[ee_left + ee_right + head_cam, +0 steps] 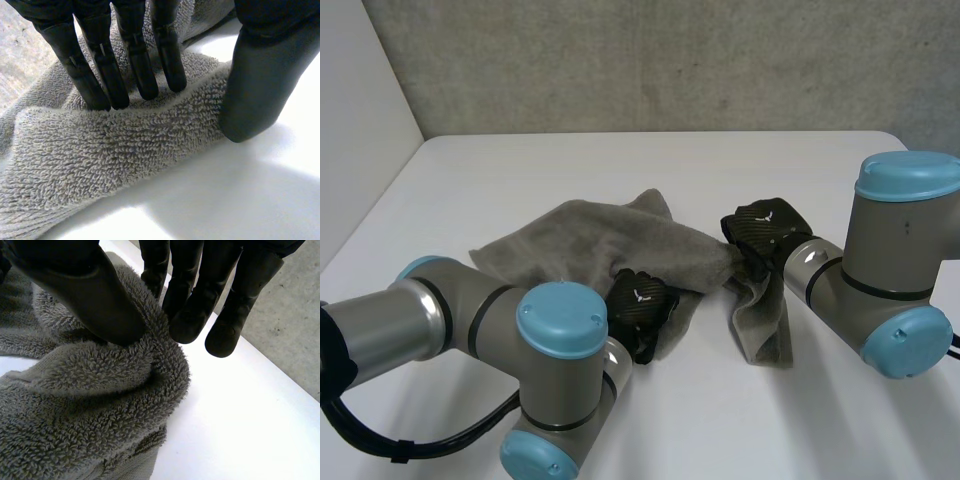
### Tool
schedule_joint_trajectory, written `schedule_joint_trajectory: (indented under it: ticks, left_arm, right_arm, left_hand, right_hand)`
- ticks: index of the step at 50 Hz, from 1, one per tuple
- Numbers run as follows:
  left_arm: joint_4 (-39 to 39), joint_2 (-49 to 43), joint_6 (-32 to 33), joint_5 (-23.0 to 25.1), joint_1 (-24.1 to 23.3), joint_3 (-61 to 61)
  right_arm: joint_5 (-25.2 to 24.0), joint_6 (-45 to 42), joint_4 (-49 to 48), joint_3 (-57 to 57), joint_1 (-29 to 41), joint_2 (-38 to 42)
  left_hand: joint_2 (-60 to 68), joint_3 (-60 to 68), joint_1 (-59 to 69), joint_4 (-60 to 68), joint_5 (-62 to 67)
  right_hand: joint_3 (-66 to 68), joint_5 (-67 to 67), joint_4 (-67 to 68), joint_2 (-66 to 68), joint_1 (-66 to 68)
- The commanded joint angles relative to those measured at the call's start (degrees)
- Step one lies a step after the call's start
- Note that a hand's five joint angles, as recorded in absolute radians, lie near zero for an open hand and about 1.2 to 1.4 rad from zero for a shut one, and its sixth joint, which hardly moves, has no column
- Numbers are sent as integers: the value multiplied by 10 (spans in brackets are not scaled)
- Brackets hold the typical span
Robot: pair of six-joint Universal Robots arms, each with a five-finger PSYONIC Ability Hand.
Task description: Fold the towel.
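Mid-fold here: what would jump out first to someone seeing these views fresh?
A crumpled grey terry towel sprawls across the middle of the white table. The right robot hand pinches the towel's bunched end, raised off the table, with a flap drooping below it. The left robot hand rests partly open at the towel's near edge, not gripping it.

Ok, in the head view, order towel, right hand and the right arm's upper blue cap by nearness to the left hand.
1. towel: touching the left hand.
2. right hand: rightward, pinching the towel's end.
3. upper blue cap: far right.
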Motion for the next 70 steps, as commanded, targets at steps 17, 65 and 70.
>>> schedule_joint_trajectory:
  ticks: [17,65,70]
  left_arm:
    - [-1,83,-8,-8,37,-3]
    - [-67,137,5,66,167,38]
    - [-67,212,-29,65,145,-57]
  right_arm:
    - [1,-2,8,-6,-15,-48]
    - [18,-259,189,-124,-16,-31]
    - [18,-258,170,-96,-16,-32]
  left_hand:
    - [279,278,279,278,183]
    - [-88,-89,-88,-89,-184]
    - [-247,-248,-247,-248,-343]
  right_hand:
    - [28,49,34,62,60]
    - [28,49,34,62,60]
    - [28,49,34,62,60]
